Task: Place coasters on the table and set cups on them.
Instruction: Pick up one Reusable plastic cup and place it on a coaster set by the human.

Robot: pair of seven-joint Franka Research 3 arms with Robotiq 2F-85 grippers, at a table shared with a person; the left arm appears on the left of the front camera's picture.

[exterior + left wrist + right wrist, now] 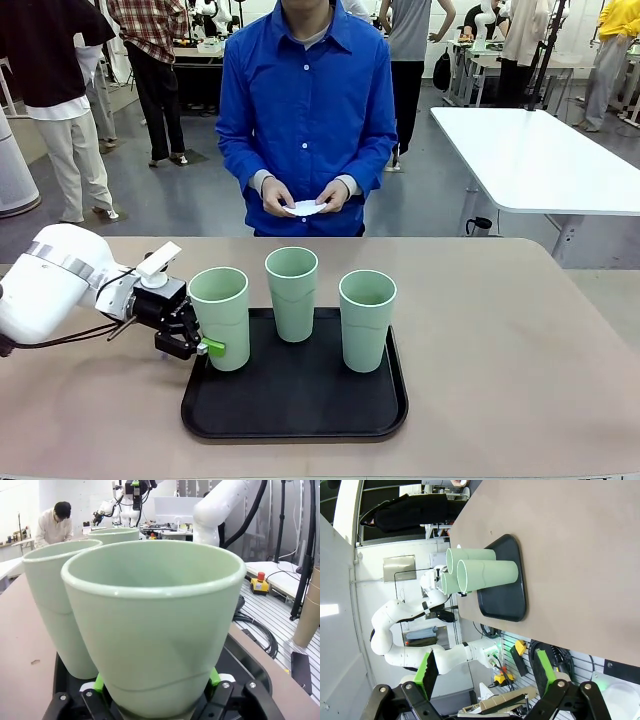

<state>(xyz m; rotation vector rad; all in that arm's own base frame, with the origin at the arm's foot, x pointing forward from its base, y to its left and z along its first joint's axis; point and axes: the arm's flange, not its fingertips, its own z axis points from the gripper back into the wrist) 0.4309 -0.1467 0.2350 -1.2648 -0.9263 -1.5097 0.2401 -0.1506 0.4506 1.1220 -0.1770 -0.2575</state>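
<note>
Three pale green cups stand on a black tray (300, 415) on the beige table (500, 350): a left cup (220, 315), a middle cup (292, 292) and a right cup (366, 318). My left gripper (195, 340) is shut around the lower part of the left cup. In the left wrist view that cup (155, 630) sits between the green pads (99, 682) of the left gripper (157, 680). Across the table, a person's hands hold the white coasters (305, 208). My right gripper (485, 675) is open and holds nothing, well away from the cups (485, 572).
The tray (507, 595) lies near the table's front edge, with bare tabletop (580, 555) to its right and behind it. A white table (540, 160) stands farther off at the right. The person in a blue shirt stands at the far edge.
</note>
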